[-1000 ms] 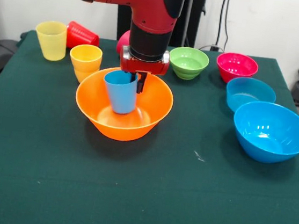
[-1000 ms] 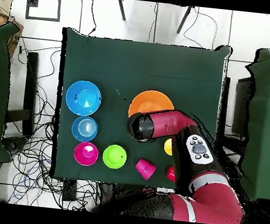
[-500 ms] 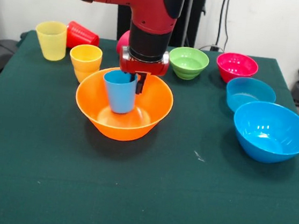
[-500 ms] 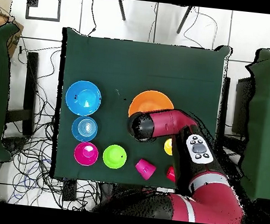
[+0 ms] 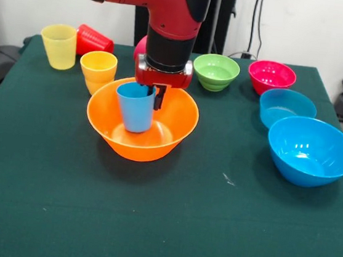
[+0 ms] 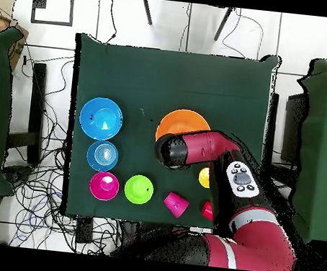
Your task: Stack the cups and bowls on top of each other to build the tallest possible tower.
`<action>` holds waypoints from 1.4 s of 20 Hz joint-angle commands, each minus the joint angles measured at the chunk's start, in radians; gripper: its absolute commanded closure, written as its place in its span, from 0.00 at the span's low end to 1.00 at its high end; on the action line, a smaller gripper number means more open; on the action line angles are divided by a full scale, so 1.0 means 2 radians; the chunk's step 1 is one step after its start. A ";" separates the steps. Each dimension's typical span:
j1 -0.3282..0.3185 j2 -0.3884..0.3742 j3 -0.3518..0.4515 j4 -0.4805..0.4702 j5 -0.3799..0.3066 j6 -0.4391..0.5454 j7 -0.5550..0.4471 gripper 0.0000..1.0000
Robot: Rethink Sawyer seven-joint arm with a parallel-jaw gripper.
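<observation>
Black fingers of mine are clamped on the rim of the light blue cup, one inside it and one outside. That cup stands upright within the large orange bowl, which sits toward the middle of the green desk. My red arm covers much of this bowl when seen from above. Just beside the bowl, toward the desk's far left corner in the front view, stand the orange cup and the yellow cup, with the red cup lying on its side behind them. Along the far edge sit the green bowl and magenta bowl. Near the right edge lie the small blue bowl and large blue bowl.
</observation>
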 commanded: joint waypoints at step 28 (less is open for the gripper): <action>0.020 0.027 0.009 -0.046 -0.016 -0.029 0.006 1.00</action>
